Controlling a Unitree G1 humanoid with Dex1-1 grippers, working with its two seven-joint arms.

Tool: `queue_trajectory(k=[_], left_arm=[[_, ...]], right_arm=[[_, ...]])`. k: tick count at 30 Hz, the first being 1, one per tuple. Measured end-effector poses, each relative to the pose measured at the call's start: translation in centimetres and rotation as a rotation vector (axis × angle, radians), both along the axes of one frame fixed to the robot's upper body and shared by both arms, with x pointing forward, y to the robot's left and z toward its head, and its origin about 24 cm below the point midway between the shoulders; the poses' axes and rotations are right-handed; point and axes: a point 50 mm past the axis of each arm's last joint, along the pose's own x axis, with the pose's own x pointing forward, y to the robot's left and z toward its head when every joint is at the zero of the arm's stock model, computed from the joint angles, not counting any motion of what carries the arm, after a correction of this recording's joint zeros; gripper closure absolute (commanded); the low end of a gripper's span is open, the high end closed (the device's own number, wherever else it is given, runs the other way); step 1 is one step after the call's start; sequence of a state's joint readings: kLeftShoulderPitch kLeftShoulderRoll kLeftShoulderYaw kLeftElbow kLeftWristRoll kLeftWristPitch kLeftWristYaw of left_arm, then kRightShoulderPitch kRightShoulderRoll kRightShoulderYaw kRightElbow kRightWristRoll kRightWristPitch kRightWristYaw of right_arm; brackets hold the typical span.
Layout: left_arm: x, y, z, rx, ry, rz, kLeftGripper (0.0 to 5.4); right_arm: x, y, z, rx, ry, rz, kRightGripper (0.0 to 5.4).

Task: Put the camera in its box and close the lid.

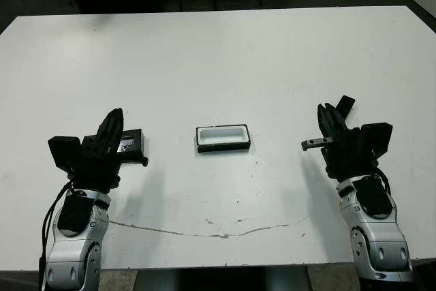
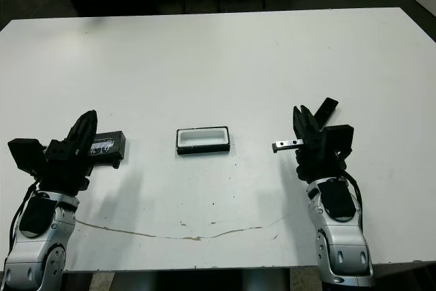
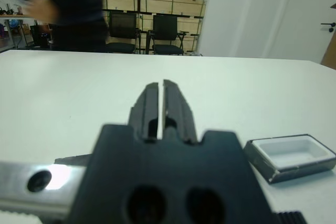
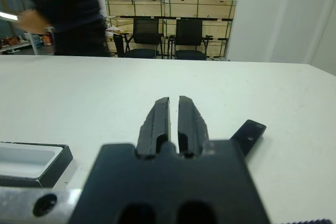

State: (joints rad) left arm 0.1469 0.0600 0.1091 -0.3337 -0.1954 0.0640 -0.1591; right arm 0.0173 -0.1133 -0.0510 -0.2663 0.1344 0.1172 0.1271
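Box (image 1: 223, 138) sat open mid-table, white lining up, nothing in it. Camera (image 2: 325, 111) lay flat just past right gripper (image 2: 304, 125), poking out beside its fingers. Lid (image 2: 107, 148) lay flat by left gripper (image 2: 83, 131), partly under it. Both grippers hovered with fingers nearly together, holding nothing. Camera looked light, stiff and glossy, so probably slippery; best pinched across narrow sides near middle. Thin lid likely needs edge grip.
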Motion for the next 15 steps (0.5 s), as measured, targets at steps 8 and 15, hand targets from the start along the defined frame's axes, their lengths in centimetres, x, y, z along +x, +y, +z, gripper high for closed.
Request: queue_trajectory(k=[8,15], left_arm=[[0.00,0.04,0.01,0.004,0.000,0.001,5.39],[-0.01,0.13,0.02,-0.003,0.000,0.001,5.39]], right_arm=[[-0.03,0.05,0.24,-0.001,-0.005,-0.002,5.40],[0.00,0.14,0.20,0.000,-0.003,0.005,5.40]])
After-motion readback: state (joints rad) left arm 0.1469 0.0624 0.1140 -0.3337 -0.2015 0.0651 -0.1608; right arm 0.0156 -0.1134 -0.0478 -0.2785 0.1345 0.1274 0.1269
